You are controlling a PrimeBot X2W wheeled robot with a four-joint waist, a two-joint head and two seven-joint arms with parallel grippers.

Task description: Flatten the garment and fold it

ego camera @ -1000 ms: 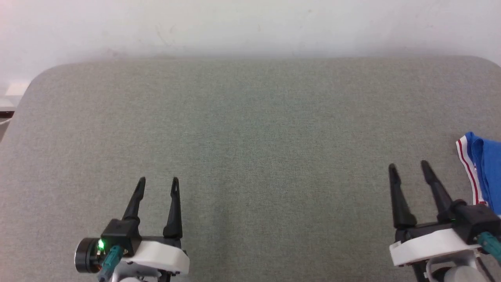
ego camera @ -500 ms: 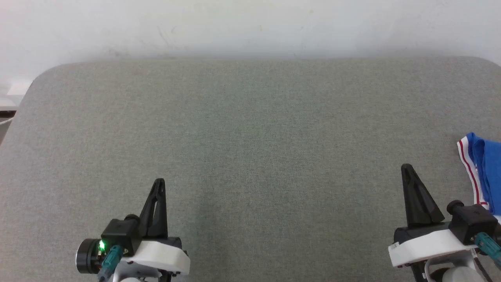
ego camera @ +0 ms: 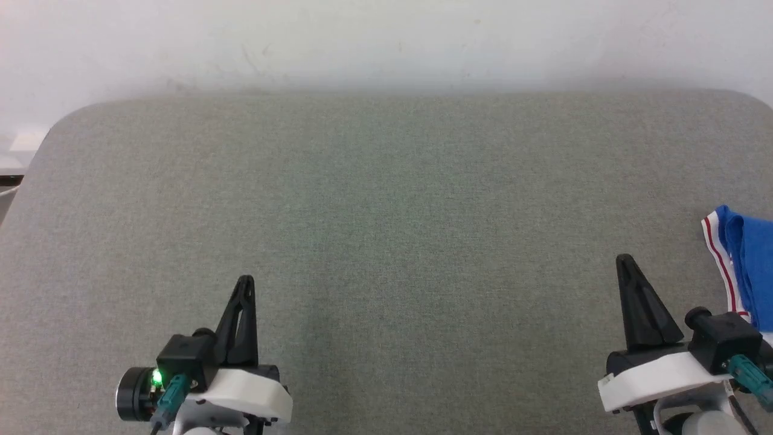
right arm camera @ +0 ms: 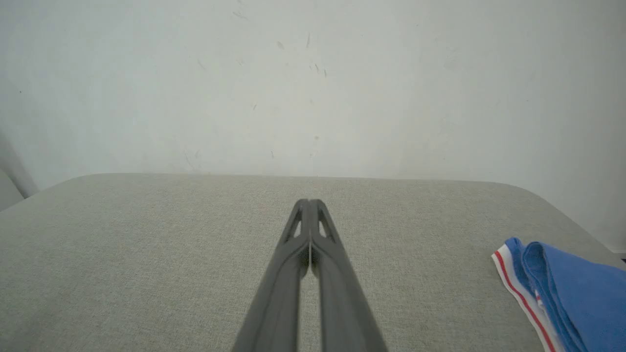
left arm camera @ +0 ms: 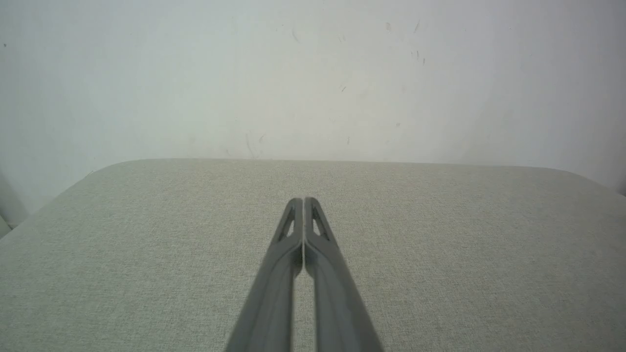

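i am holding the left gripper [ego camera: 244, 283] at my near left with its two dark fingers pressed together and nothing between them. the left wrist view is showing the tips meeting over bare cloth. i am keeping the right gripper [ego camera: 625, 261] the same way at my near right, closed on nothing and hanging well above the grey padded surface [ego camera: 386, 211].

moving outward from the right gripper, the garment [ego camera: 746, 260] is lying just beside it at the far right edge of the surface, not touching the fingers. i am seeing blue fabric doubled over itself in a few layers, with a white band and a red stripe along its left edge. most of it is running out of the frame, so i cannot tell whether it is a tidy fold or a loose bunch. beyond the surface a pale wall [ego camera: 386, 42] is closing the view.

i am judging that neither arm is working the cloth. either the fold is finished and set aside, or the flattening is not yet begun, and i am leaning towards the first because of the stacked layers. if it is the second, everything is left to do: bringing it to the middle, spreading it and folding it.
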